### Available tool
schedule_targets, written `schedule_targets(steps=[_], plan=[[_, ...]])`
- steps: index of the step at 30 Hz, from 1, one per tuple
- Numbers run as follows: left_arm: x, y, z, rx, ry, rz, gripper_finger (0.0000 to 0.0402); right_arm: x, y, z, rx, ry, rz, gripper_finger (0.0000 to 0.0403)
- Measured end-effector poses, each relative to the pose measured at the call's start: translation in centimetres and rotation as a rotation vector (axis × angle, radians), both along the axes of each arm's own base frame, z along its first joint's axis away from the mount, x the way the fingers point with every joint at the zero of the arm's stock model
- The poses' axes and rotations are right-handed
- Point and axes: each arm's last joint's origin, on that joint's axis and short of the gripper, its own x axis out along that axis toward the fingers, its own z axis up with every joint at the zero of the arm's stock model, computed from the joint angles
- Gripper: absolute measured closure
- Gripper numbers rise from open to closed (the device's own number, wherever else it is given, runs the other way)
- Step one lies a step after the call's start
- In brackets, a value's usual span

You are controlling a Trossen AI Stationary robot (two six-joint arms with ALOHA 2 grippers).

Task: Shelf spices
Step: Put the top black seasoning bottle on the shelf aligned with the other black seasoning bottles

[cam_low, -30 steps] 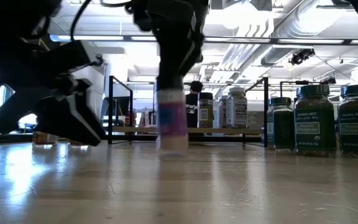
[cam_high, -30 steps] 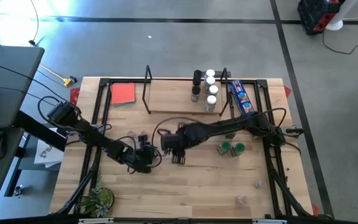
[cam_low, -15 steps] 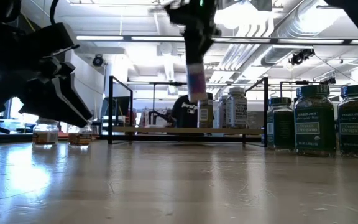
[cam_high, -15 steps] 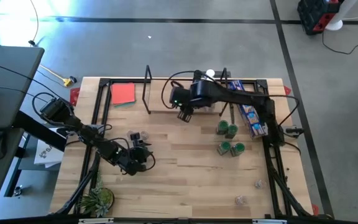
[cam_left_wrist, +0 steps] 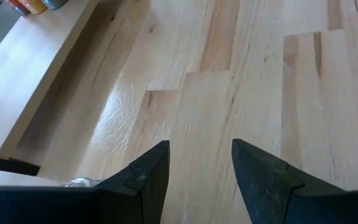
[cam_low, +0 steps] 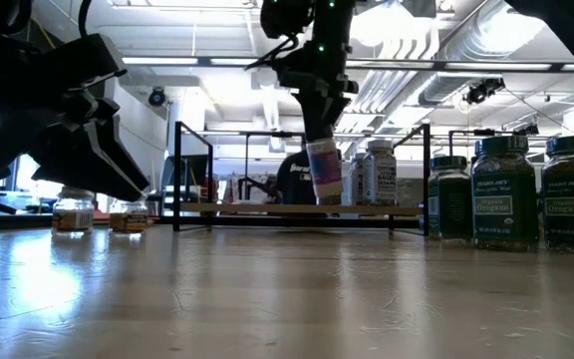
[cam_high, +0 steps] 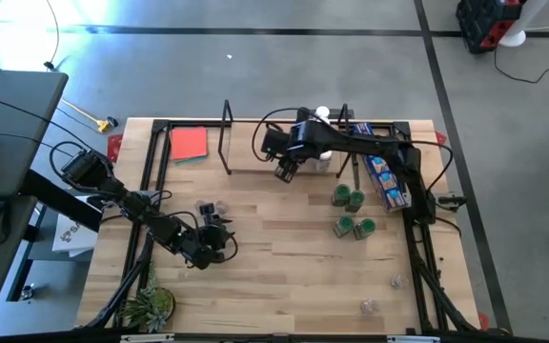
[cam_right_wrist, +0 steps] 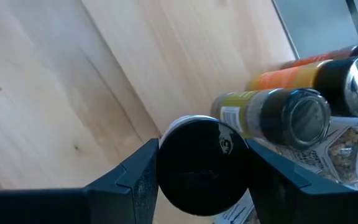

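Note:
My right gripper (cam_high: 287, 170) is at the shelf (cam_high: 255, 152), shut on a clear spice jar (cam_low: 326, 172) with a purplish label and a black lid. The jar's base hangs just over the shelf board (cam_low: 227, 208), beside the row of jars (cam_high: 323, 133) standing on the shelf's right end. My left gripper (cam_high: 219, 240) hovers open over bare table (cam_left_wrist: 197, 168), near two small clear jars (cam_high: 209, 208). Several green-lidded jars (cam_high: 352, 211) stand on the table's right half. My right gripper pinches the jar by its top end, one finger (cam_right_wrist: 135, 180) on each side of the black lid (cam_right_wrist: 204, 162). The fingers come from above, pointing down. The jar hangs tilted below them, lifted clear of the table; whether its base touches the shelf board I cannot tell.
A red card (cam_high: 189, 143) lies left of the shelf and a blue snack packet (cam_high: 379, 167) right of it. Two clear jars (cam_high: 381, 293) lie near the table's near right corner. A small plant (cam_high: 151, 305) sits at the near left corner. Black uprights (cam_high: 227, 138) bound the shelf.
My right gripper lifted the jar off the middle of the table, carried it toward the far edge to the shelf, then lowered it, tilted, toward the shelf board. My left gripper drew back slightly toward the table's left and stayed open.

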Motion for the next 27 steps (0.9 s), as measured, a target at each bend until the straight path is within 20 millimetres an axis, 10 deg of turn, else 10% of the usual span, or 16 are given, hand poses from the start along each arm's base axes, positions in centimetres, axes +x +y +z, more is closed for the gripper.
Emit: schedule_targets(steps=[27], plan=[[0.0, 0.0, 0.0, -0.001, 0.0, 0.0, 0.0234, -0.29, -0.03, 0.25, -0.183, 0.076, -0.003, 0.0148]])
